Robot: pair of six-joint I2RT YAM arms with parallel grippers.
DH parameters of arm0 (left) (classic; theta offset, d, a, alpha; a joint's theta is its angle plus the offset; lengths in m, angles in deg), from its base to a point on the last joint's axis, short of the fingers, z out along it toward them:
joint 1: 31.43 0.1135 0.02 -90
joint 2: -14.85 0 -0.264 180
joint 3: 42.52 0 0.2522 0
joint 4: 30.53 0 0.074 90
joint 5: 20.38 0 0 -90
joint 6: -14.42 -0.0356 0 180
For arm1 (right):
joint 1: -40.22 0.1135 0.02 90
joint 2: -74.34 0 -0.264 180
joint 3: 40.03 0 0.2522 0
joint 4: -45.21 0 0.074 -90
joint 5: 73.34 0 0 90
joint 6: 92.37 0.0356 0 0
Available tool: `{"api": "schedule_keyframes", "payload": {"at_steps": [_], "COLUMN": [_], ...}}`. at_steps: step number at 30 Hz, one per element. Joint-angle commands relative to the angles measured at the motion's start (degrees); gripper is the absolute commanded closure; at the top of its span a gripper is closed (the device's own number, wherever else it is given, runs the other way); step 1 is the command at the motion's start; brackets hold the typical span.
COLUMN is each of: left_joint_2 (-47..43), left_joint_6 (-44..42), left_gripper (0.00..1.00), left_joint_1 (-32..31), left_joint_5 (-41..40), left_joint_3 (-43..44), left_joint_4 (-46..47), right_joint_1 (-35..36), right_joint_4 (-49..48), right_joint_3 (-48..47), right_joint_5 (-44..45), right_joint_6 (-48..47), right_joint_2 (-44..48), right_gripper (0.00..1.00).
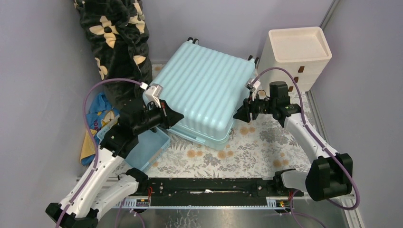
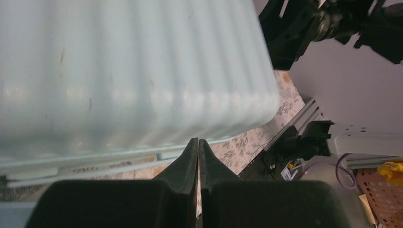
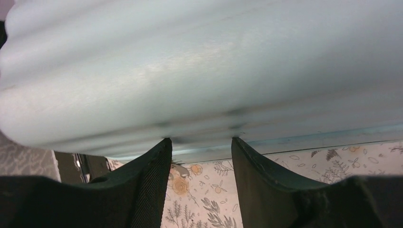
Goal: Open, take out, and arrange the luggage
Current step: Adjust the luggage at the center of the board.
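Left gripper closed, right gripper — spread

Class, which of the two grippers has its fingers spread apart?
The right gripper: its fingers stand apart at the luggage edge; the left gripper has them pressed together.

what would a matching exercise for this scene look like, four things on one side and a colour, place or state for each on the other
Things:
1. suitcase
2. drawer unit
3. left tool
4. right tool

Descriptions:
a. open, at the suitcase's right side
b. shut, at the suitcase's left side
c. cream, far right corner
d. pale blue, ribbed shell

Pairs: 1-d, 2-c, 3-b, 4-a
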Motion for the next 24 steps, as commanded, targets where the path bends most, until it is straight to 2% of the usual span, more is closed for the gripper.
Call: {"api": "schedule_keyframes", "payload": {"at_steps": [1,4,6,9,12,15,18,24], "left_joint_2": [0.52,2.88,5.03,9.57,14.74,19.92,25.14,31.96], "left_joint_6": [-0.78,-0.24,-0.25,-0.51,-0.81,-1.31,-1.37,-1.16], "left_gripper": [0.94,0.93,0.92,0.91,0.91,0.91,0.91,0.90], "left_joint_1": [-1.96,-2.45,-2.53,-2.53,-2.42,-2.44,-2.39,-2.16], "left_joint_5": [-2.62,-6.96,-12.99,-20.43,-24.35,-25.40,-22.61,-22.89], "left_joint_3": [0.51,-1.17,-2.77,-2.84,-0.92,2.05,5.78,10.31], "left_joint_4": [-9.96,-13.86,-14.67,-11.08,-5.30,-0.12,3.23,7.80], "right_joint_1": [0.03,0.03,0.03,0.05,0.03,-0.27,-2.11,-11.25], "right_joint_4": [-13.26,-14.05,-12.42,-10.05,-8.88,-8.28,-8.44,-4.99], "right_joint_3": [-0.31,-3.21,-5.93,-9.07,-9.33,-7.16,-3.38,-1.61], "right_joint_5": [2.16,3.32,3.62,3.88,4.51,4.38,2.53,-2.35], "right_joint_6": [11.00,13.03,12.87,12.00,11.09,9.84,8.31,5.49], "right_joint_2": [-2.86,-5.60,-7.33,-8.91,-8.48,-6.21,-2.69,1.92], "right_gripper": [0.45,0.46,0.47,0.47,0.46,0.46,0.44,0.43]}}
